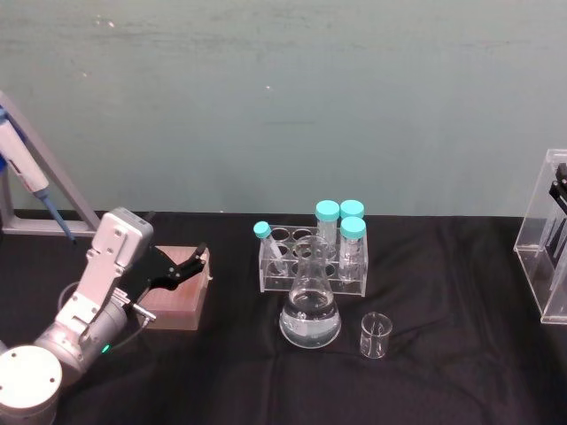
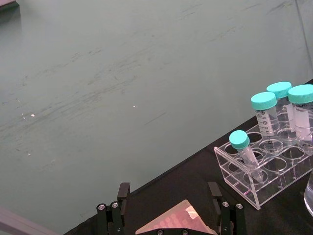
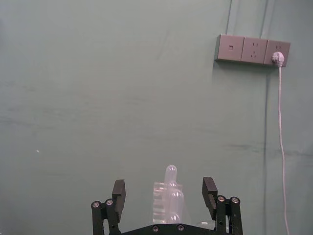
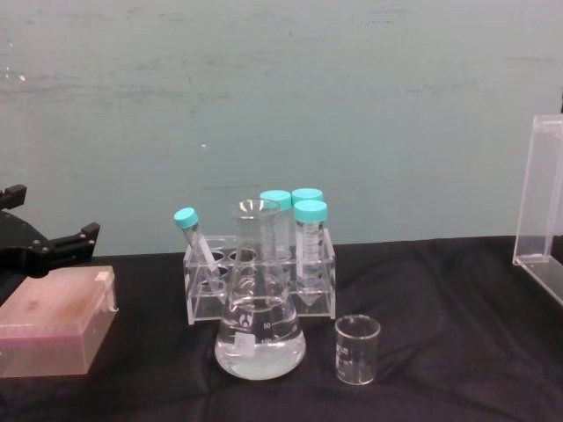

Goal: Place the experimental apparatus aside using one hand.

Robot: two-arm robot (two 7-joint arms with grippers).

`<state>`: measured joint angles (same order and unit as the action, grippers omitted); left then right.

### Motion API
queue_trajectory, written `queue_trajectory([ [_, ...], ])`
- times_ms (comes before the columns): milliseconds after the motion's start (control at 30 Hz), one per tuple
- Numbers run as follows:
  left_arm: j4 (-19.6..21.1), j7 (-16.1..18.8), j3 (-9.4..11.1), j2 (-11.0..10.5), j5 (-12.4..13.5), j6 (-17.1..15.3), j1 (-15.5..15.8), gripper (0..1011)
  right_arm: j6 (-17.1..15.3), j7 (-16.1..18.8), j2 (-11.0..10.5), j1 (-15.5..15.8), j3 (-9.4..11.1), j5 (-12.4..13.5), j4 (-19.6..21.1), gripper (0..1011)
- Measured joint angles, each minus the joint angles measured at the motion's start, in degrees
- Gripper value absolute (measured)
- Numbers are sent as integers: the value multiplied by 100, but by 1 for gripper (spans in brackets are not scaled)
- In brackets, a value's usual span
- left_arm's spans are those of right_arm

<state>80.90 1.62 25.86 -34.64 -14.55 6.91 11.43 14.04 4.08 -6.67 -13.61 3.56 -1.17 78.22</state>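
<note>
— Where's the left gripper (image 1: 200, 260)?

— Over on the left side of the black cloth (image 1: 443, 372), hanging just above the pink box (image 1: 177, 288). Its fingers are spread apart and there's nothing between them. From its wrist camera, the box sits right under the two fingers.

— And the glassware?

— In the middle of the table. The conical flask (image 1: 310, 310) stands upright with clear liquid in its lower part, right in front of the tube rack (image 1: 312, 266). The small beaker (image 1: 376, 335) is upright just to the flask's right, close but not touching. The rack holds three big teal-capped tubes (image 1: 353, 235) at its right end, and a small one leans at the left end.

— The pipette stand?

— The acrylic stand (image 1: 542, 235) is at the far right edge, well apart from the flask.

— What about the right gripper (image 3: 164, 183)?

— Its fingers are wide open too. Clear plastic pipettes (image 3: 168, 203) show in the gap between them, but I can't tell how near they are. Behind is the wall with sockets (image 3: 253, 50).
</note>
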Motion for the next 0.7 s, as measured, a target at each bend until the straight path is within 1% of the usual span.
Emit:
queue_trajectory([
  [200, 0, 0, 0, 0, 0, 0, 0, 1000, 67, 107, -17, -24, -46, -3, 56, 1003],
  [467, 0, 0, 0, 0, 0, 0, 0, 1000, 233, 288, -60, -143, -183, -4, 71, 1003],
  [700, 0, 0, 0, 0, 0, 0, 0, 1000, 235, 605, -122, -217, -365, 173, 56, 1003],
])
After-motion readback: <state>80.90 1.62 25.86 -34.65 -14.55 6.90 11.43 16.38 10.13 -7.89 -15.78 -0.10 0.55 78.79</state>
